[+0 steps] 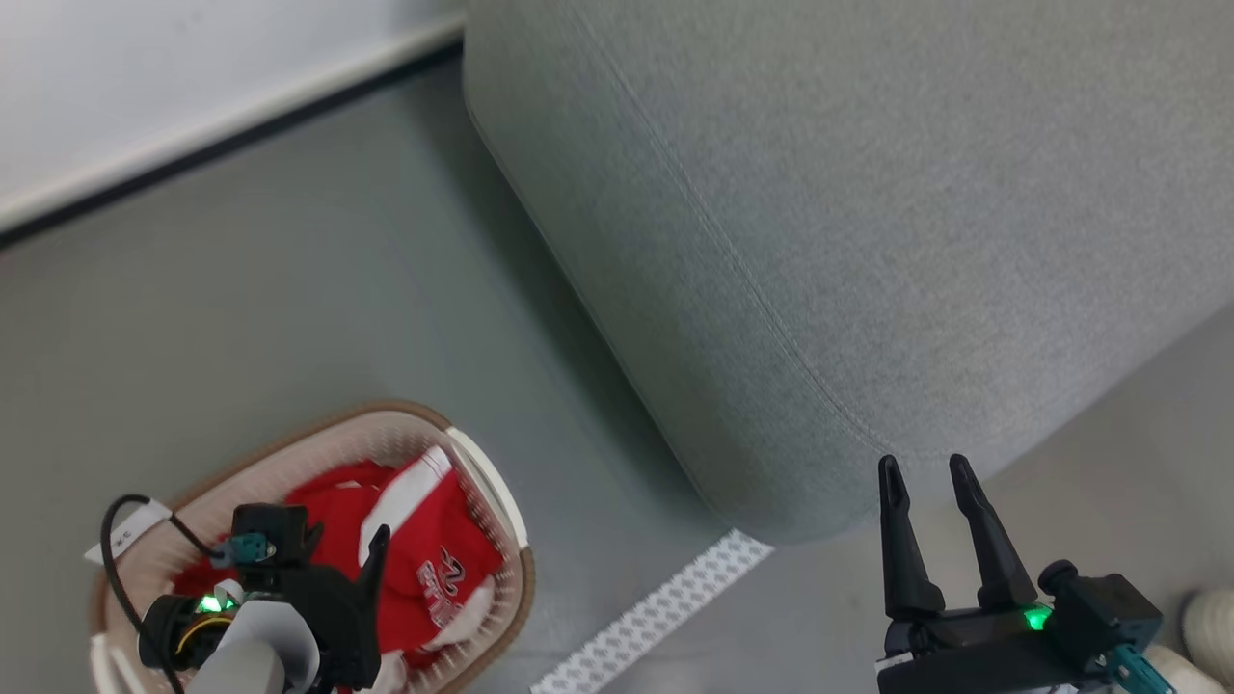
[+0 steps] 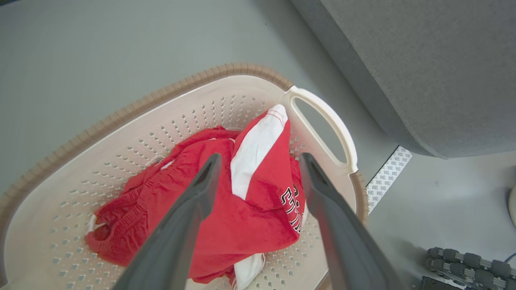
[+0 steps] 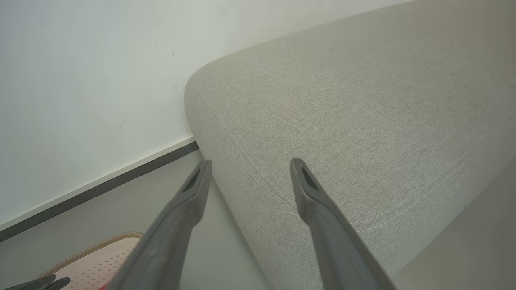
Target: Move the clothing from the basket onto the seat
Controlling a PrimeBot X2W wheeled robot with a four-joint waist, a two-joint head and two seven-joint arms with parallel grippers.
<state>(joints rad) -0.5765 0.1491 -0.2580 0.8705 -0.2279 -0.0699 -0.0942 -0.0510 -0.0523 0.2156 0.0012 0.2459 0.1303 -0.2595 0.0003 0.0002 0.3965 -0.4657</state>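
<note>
The red clothing [image 1: 434,559] with white trim lies heaped in the cream basket [image 1: 501,501] on the floor at lower left. In the left wrist view the jersey's dark lettering shows on the clothing [image 2: 225,225] inside the basket [image 2: 121,145]. My left gripper [image 2: 260,159] hangs open just above the heap, fingers on either side of a white-striped fold, holding nothing; in the head view the left gripper [image 1: 362,545] sits over the basket. The grey seat [image 1: 848,212] fills the upper right. My right gripper [image 1: 925,467] is open at the seat's front corner, empty, also as right gripper [image 3: 248,163] before the seat [image 3: 363,104].
A white patterned tape strip [image 1: 656,612] lies on the grey floor between basket and seat. A white wall with a dark baseboard [image 1: 193,145] runs along the upper left. A pale rounded object [image 1: 1210,617] sits at the lower right edge. Open floor [image 1: 289,289] lies beyond the basket.
</note>
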